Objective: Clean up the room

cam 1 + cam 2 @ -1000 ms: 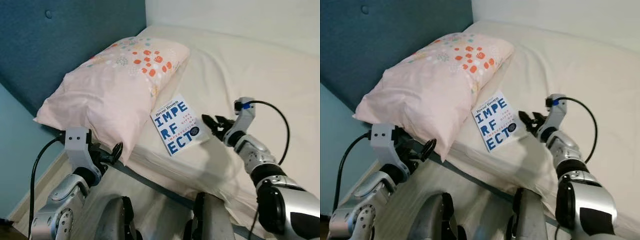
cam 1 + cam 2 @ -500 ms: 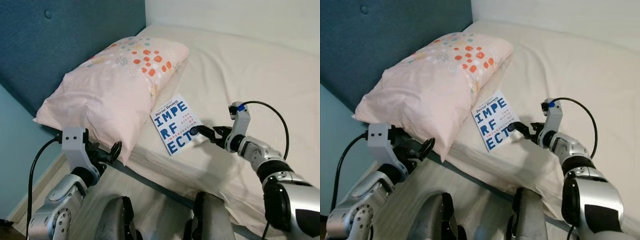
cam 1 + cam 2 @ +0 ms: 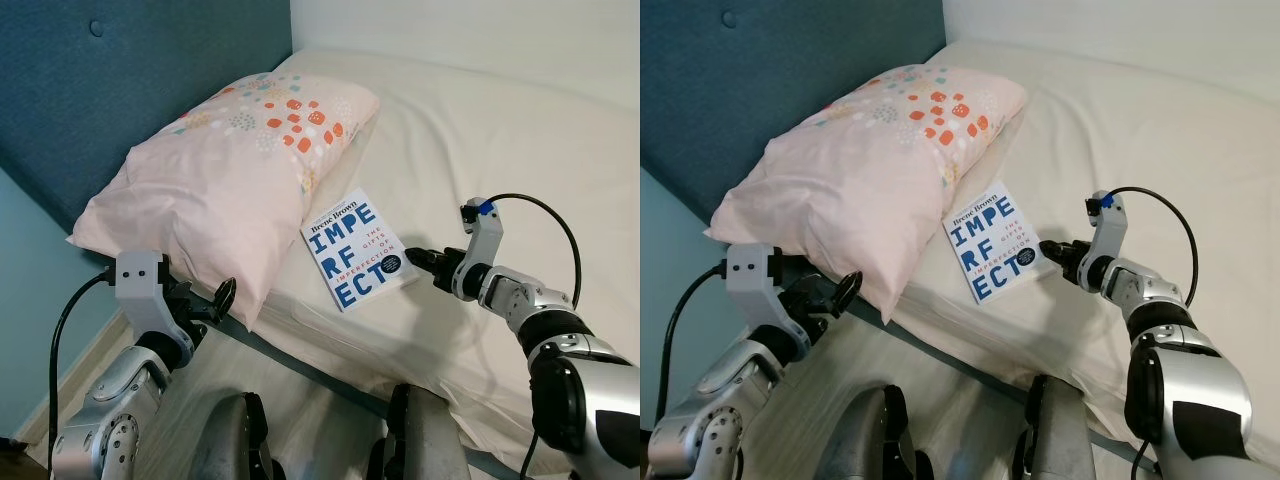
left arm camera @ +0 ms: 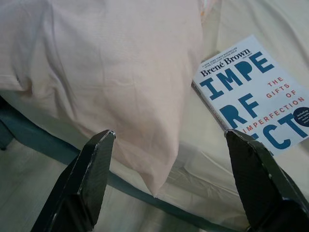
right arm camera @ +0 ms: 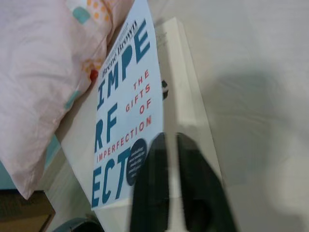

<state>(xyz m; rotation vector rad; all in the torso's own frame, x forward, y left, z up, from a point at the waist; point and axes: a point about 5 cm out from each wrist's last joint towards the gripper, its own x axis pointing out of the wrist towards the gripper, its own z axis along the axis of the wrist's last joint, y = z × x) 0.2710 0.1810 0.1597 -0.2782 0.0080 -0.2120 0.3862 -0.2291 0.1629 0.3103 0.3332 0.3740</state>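
Note:
A white book with big blue letters lies flat on the cream bed sheet, right beside a pink pillow with orange dots. My right gripper lies low on the sheet. Its fingers are drawn together and their tips touch the book's right edge. In the right wrist view the fingers lie over that edge of the book; a pinch on the cover cannot be made out. My left gripper is wide open below the pillow's near corner, at the bed's side.
A dark blue padded headboard rises behind the pillow, with a pale blue wall to its left. A wooden floor and my own legs lie below the mattress edge. The sheet stretches bare to the right of the book.
My right gripper closed its spread fingers, reached onto the book, then drew back to its right edge. My left gripper stayed at about the same height. The book and pillow stayed put.

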